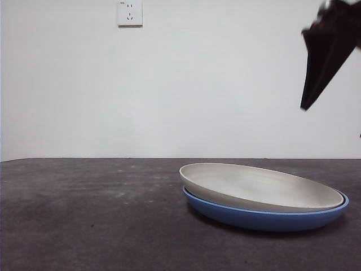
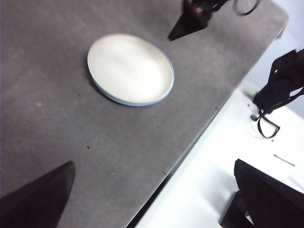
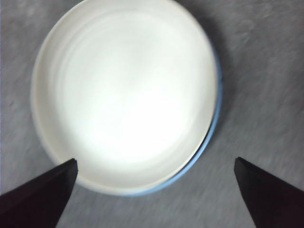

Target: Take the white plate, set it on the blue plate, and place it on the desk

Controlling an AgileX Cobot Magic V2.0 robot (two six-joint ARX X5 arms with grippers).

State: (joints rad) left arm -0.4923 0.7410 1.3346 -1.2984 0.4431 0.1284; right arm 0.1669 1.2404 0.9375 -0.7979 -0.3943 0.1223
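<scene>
The white plate [image 1: 259, 186] rests inside the blue plate [image 1: 265, 217], tilted a little, on the dark desk [image 1: 90, 214] at the right. The right wrist view looks straight down on the white plate [image 3: 123, 90], with only a sliver of the blue plate [image 3: 209, 137] showing along one side. My right gripper [image 3: 156, 173] hangs open above the stack, touching nothing; it shows as a dark tip [image 1: 324, 53] at the top right of the front view. My left gripper [image 2: 156, 190] is open, high and well away from the white plate [image 2: 130, 68].
A wall socket [image 1: 130, 12] sits on the white wall behind. The left wrist view shows the desk's edge [image 2: 190, 142] with a white surface beyond it and the other arm [image 2: 194, 19] above the plates.
</scene>
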